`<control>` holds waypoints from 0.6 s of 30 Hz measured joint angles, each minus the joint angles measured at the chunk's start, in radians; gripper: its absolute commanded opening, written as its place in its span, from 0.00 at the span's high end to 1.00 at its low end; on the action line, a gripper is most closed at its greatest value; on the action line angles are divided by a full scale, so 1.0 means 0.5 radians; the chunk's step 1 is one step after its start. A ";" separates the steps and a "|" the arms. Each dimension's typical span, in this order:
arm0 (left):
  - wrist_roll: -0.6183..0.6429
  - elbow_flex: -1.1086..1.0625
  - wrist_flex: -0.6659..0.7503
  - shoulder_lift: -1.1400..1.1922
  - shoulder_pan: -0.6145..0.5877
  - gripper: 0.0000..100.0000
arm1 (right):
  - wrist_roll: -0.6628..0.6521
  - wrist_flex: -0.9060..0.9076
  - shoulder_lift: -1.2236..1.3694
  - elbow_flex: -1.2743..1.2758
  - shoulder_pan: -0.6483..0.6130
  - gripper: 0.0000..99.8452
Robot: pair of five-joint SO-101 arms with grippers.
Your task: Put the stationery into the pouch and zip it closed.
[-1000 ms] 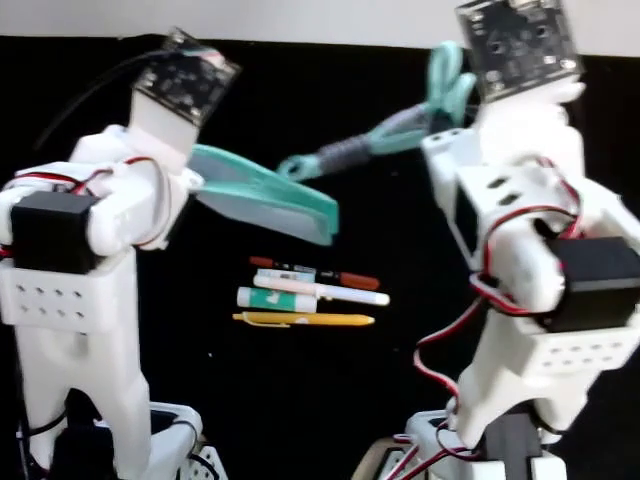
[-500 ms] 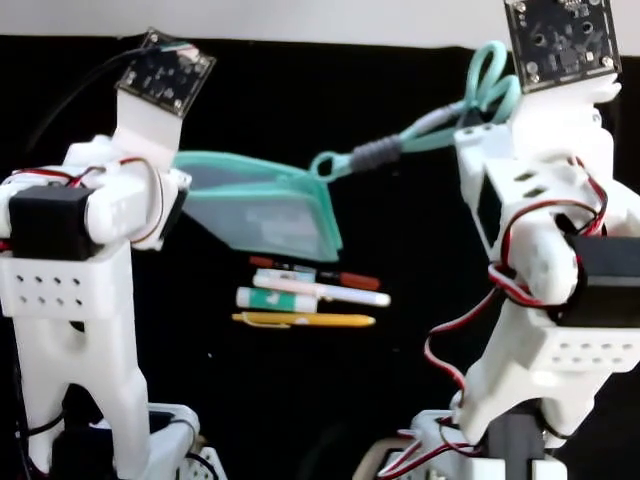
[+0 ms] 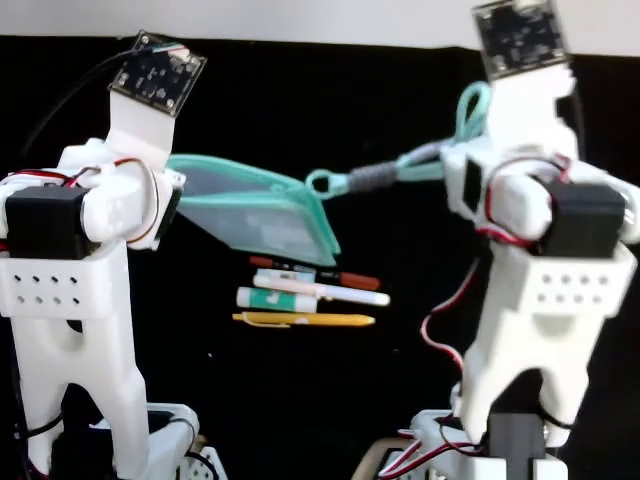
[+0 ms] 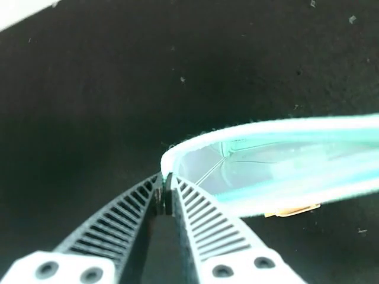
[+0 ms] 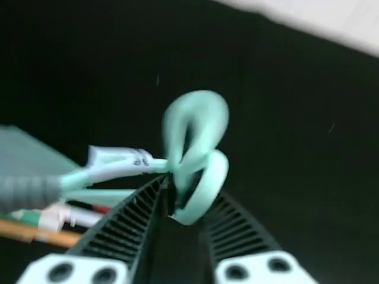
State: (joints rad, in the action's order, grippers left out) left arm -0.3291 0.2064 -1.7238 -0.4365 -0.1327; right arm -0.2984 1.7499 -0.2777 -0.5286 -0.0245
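A teal pouch [image 3: 262, 212] with a clear face hangs above the table between the two arms. My left gripper [image 3: 172, 196] is shut on its end, and in the left wrist view the fingertips pinch the pouch [image 4: 278, 160] corner at my left gripper [image 4: 164, 184]. A teal strap [image 3: 400, 165] with a grey sleeve runs from the pouch's zip end to my right gripper [image 3: 452, 165], which is shut on the strap loop [image 5: 195, 148]. Under the pouch lie a red marker [image 3: 318, 272], a white marker [image 3: 330, 291], a white-green tube [image 3: 272, 299] and a yellow pen [image 3: 302, 320].
The table top [image 3: 400, 330] is black. The white arm bases stand at the near left [image 3: 70, 350] and near right [image 3: 530, 360], with red wires [image 3: 440, 320] hanging beside the right one. A pale wall [image 3: 320, 18] borders the far edge.
The right arm has swung and lowered, bringing the strap loop down and the strap flatter. The pouch has turned to show more of its clear face. The pens have not moved.
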 measured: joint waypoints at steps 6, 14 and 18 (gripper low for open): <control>0.193 -0.003 0.126 0.003 -0.006 0.99 | 0.172 0.000 0.000 0.270 -0.003 0.67; 0.245 -0.003 0.150 0.003 -0.006 0.99 | 0.181 -0.012 0.000 0.549 -0.006 0.67; 0.322 -0.003 0.150 0.003 -0.018 0.99 | 0.181 -0.077 0.000 0.666 -0.006 0.67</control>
State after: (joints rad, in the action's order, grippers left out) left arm -0.1680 0.2048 -1.6487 -0.4350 -0.1419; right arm -0.2079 1.7116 -0.2777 -0.1956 -0.0276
